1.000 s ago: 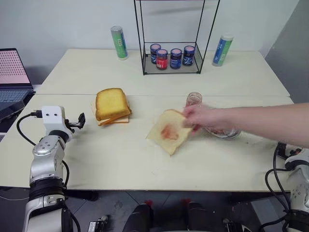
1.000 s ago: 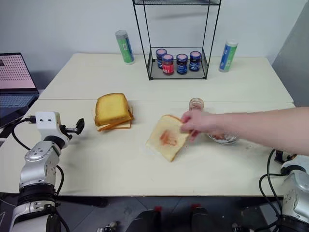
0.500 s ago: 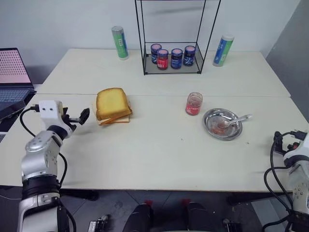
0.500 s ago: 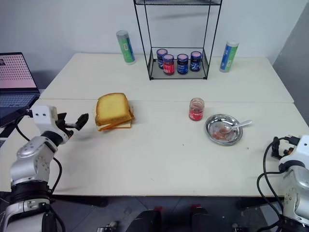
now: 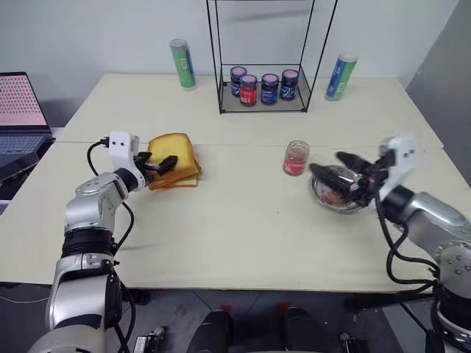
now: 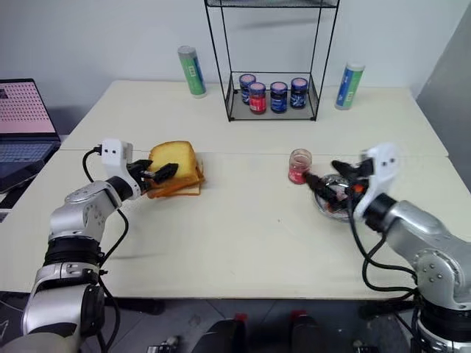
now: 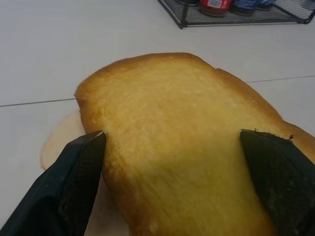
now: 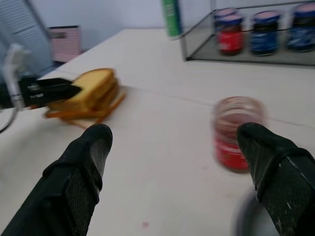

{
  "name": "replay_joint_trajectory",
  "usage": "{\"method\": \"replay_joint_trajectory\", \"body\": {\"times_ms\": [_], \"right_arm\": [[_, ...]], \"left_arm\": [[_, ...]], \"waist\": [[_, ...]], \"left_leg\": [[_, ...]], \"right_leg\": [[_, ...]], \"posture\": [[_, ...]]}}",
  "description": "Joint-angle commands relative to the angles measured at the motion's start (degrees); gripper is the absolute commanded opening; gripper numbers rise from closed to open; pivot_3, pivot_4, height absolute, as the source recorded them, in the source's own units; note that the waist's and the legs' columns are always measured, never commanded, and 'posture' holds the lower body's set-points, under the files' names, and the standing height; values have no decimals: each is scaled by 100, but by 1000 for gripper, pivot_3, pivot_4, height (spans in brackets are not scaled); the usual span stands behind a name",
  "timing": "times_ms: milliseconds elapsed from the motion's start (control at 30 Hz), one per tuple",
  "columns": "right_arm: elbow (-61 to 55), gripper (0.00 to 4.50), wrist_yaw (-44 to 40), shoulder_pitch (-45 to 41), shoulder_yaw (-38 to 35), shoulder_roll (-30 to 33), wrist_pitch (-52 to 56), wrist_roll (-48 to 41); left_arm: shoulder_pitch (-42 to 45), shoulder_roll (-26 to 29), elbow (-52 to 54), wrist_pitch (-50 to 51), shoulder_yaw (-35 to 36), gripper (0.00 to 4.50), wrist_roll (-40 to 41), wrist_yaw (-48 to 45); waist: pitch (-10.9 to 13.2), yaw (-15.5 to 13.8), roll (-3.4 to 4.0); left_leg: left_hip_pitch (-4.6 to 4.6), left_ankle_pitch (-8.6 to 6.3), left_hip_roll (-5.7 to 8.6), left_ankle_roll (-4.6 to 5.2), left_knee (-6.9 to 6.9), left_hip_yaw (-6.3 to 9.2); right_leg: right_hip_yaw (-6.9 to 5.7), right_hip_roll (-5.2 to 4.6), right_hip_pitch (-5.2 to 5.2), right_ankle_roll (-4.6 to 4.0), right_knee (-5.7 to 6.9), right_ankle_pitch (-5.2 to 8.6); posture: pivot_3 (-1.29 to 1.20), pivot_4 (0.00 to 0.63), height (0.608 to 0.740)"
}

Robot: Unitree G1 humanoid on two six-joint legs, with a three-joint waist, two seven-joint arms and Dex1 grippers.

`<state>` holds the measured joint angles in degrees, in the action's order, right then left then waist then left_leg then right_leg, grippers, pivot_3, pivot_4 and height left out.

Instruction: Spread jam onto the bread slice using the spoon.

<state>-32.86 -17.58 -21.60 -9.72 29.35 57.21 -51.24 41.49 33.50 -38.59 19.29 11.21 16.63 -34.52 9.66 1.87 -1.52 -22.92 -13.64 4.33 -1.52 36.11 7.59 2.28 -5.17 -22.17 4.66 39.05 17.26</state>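
The thick golden bread slice (image 5: 171,151) lies on top of a small stack at the table's left. My left gripper (image 5: 166,163) is open, one finger (image 7: 78,182) at each side of the slice, level with its top. The small clear jar of red jam (image 5: 296,157) stands right of centre. Just right of it is a metal plate (image 5: 330,207), and my right gripper (image 5: 325,162) hovers open above it, pointing left toward the jar (image 8: 235,132). The spoon is hidden behind that gripper.
Paler slices (image 5: 180,182) lie under the bread. A black wire rack (image 5: 261,107) with several dark-lidded jars stands at the back centre. A green tube (image 5: 180,65) and a blue-green tube (image 5: 338,73) flank it. A laptop (image 5: 18,110) sits at the far left.
A person's arm took a pink-stained slice off the table and withdrew. My left gripper moved right up to the bread. My right arm swung up and left over the plate.
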Motion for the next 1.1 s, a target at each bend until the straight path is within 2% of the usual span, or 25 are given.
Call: {"method": "replay_joint_trajectory", "body": {"times_ms": [33, 133, 333, 733, 1100], "right_arm": [[-118, 4399, -227, -413, 522, -88, -25, -20], [21, 4399, -384, -510, 782, -128, -147, 126], [260, 4399, -631, -630, 1145, -156, -396, 496], [492, 4500, -698, -570, 1033, -268, -626, 807], [626, 4500, -707, -610, 1186, -380, -783, 1136]], "left_arm": [[211, -99, -355, -40, -156, 4500, -204, -19], [290, -237, -572, -163, -229, 4500, -311, -5], [492, -495, -701, 360, -104, 4500, -89, -10], [423, -619, -464, 508, -61, 2253, -127, -162], [452, -542, -285, 272, 116, 588, -115, -26]], "waist": [[0, 0, 0], [-5, -43, -4], [-7, -66, -3], [-11, -159, 0], [-11, -170, 0]], "left_leg": [[0, 0, 0, 1, 0, 0], [0, 0, 2, 0, 5, 7], [0, 0, 7, 1, 17, 14], [0, 0, 10, 0, 29, 16], [-2, 0, 10, -1, 29, 15]], "right_leg": [[0, 0, 0, 0, 1, 0], [-9, -1, 4, 0, 1, 0], [-18, -5, 11, 1, 3, 0], [-22, -8, 10, 2, 1, -1], [-20, -9, 8, 2, -1, -1]], "posture": [[0, 150, 740], [0, 150, 740], [0, 150, 740], [0, 150, 740], [0, 150, 740]]}}
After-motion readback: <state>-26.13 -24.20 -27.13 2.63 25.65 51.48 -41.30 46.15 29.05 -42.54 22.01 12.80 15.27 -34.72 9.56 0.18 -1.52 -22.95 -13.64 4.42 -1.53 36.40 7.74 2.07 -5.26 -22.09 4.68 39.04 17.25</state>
